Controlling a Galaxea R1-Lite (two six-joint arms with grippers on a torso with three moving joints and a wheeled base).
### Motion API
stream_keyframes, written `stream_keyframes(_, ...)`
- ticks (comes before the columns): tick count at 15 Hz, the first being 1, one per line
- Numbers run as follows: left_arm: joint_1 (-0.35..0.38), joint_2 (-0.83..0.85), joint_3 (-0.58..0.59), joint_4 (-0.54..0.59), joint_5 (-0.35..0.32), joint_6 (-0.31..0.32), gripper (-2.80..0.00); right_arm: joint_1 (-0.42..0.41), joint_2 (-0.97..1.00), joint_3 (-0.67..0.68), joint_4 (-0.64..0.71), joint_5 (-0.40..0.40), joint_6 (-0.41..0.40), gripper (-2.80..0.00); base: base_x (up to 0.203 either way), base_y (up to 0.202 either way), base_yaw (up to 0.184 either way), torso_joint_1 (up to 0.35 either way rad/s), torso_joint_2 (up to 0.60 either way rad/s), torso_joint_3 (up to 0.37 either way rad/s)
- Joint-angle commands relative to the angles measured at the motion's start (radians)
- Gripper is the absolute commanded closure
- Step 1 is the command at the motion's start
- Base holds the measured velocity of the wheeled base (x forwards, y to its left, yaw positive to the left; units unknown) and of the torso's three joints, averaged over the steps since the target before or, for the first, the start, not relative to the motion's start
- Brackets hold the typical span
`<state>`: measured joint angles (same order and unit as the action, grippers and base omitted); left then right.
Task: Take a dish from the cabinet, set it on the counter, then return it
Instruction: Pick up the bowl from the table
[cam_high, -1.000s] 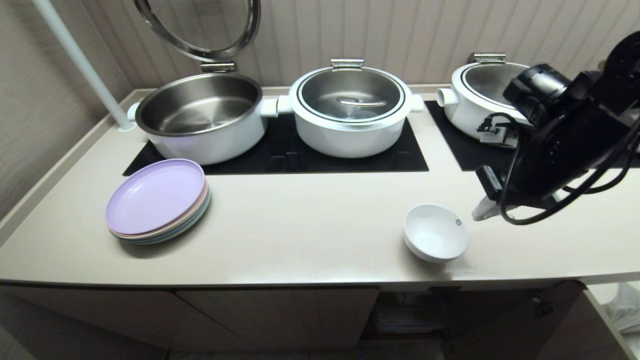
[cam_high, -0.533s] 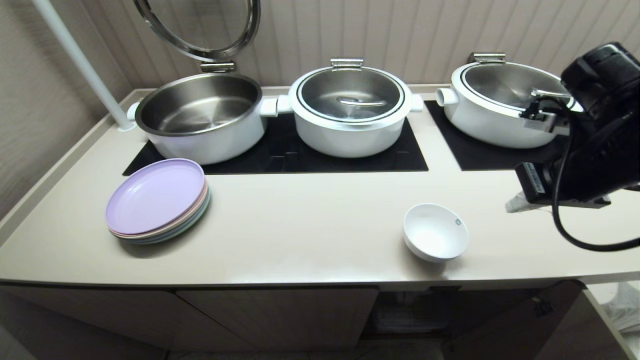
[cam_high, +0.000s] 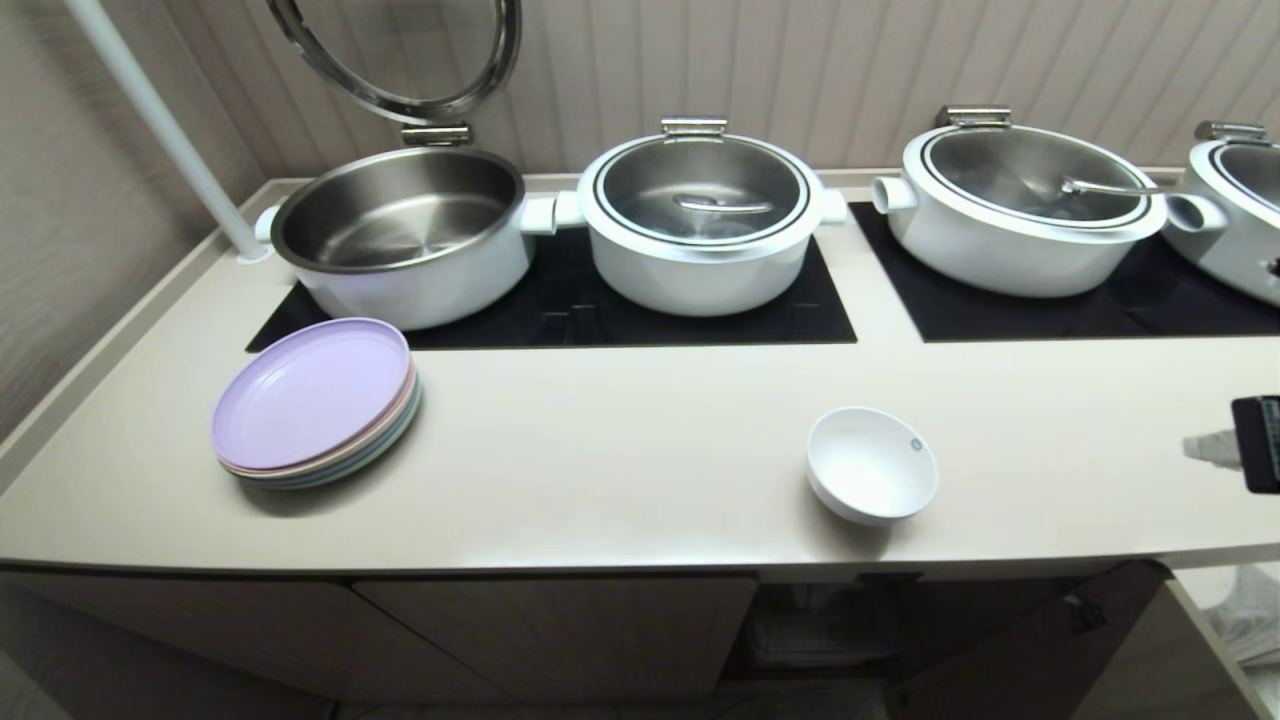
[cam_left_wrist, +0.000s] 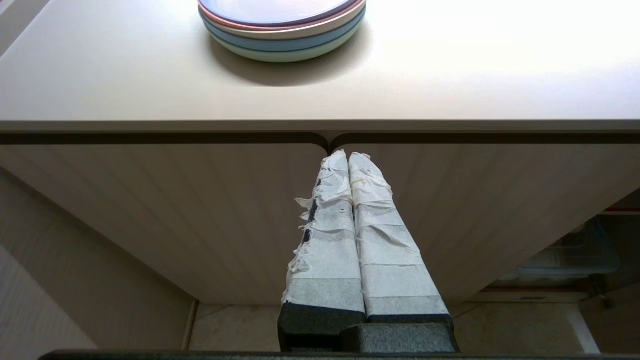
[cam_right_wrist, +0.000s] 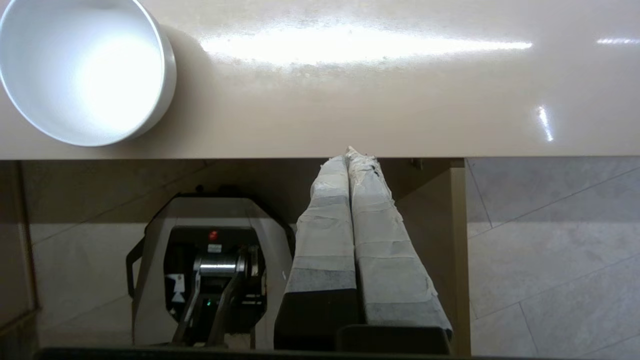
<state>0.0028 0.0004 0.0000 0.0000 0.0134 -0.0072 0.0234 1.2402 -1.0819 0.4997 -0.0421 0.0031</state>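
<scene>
A: Where is the dish (cam_high: 872, 465) at this moment?

B: It sits upright on the tabletop (cam_high: 620, 450), close to the front edge, well apart from the stack of plates (cam_high: 315, 402) on the far left. Nothing touches it.

A: And the two arms?

B: The right end effector (cam_right_wrist: 354, 152) hangs just off the tabletop's front edge, to the right of the dish, its taped fingers (cam_right_wrist: 330, 225) pressed together on nothing. The left end effector (cam_left_wrist: 348, 157) is parked low in front of the cabinet (cam_left_wrist: 200, 210) doors, also pressed together and empty.

A: How do you expect the dish to handle?

B: It looks like glazed ceramic: stiff, fairly light for its size, slick, and likely to chip if knocked or dropped. The round wall gives the fingers nothing flat to bear on.

A: So where should it be taken?

B: At the rim, I think, one finger inside and one outside, pinching the thin wall on the side nearest the arm. The tape on the fingers should help against the gloss, but a firm, square pinch seems wise before lifting.
</scene>
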Motion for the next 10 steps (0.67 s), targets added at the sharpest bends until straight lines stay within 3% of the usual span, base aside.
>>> stream_keyframes(1,0.0,0.0,0.0,0.0,0.0,0.0,0.0,-0.021,-0.214,0.151,-0.036,-0.003,-0.014,0.0,0.0,0.0,0.0,0.0,0.0,0.0)
stream_keyframes(4,0.0,0.0,0.0,0.0,0.0,0.0,0.0,-0.026,-0.411,0.385,-0.119,-0.001,-0.048,0.0,0.0,0.0,0.0,0.0,0.0,0.0)
stream_keyframes(10,0.0,0.0,0.0,0.0,0.0,0.0,0.0,-0.064,-0.666,0.836,-0.593,0.027,-0.113,0.0,0.0,0.0,0.0,0.0,0.0,0.0)
